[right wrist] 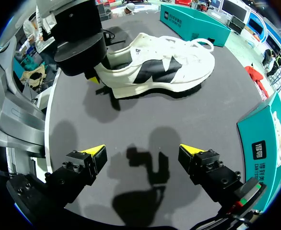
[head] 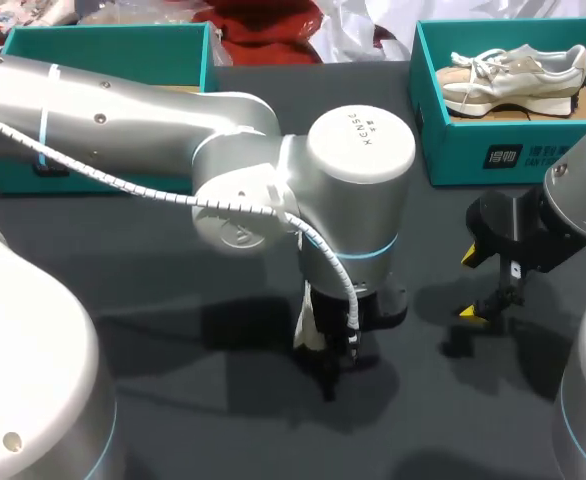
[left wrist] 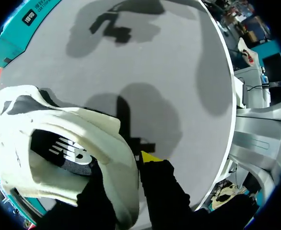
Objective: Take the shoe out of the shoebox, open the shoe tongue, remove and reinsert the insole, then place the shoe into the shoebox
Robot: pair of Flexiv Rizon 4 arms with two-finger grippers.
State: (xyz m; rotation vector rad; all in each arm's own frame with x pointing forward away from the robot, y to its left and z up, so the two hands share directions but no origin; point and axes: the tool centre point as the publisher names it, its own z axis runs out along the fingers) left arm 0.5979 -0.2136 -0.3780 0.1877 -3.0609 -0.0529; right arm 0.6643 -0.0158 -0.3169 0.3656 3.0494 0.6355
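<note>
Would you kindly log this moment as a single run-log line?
left gripper: shut on shoe heel | right gripper: open, above table | shoe: lying on table

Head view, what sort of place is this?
Probably a robot lab bench for shoe handling: a dark table, a teal shoebox, and the left gripper shut on a white shoe.

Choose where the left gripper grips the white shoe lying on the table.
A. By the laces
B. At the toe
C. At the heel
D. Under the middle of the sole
C: in the right wrist view the left gripper clamps the heel end of the white shoe, while the laces and the toe lie at the far end, away from it.
</note>
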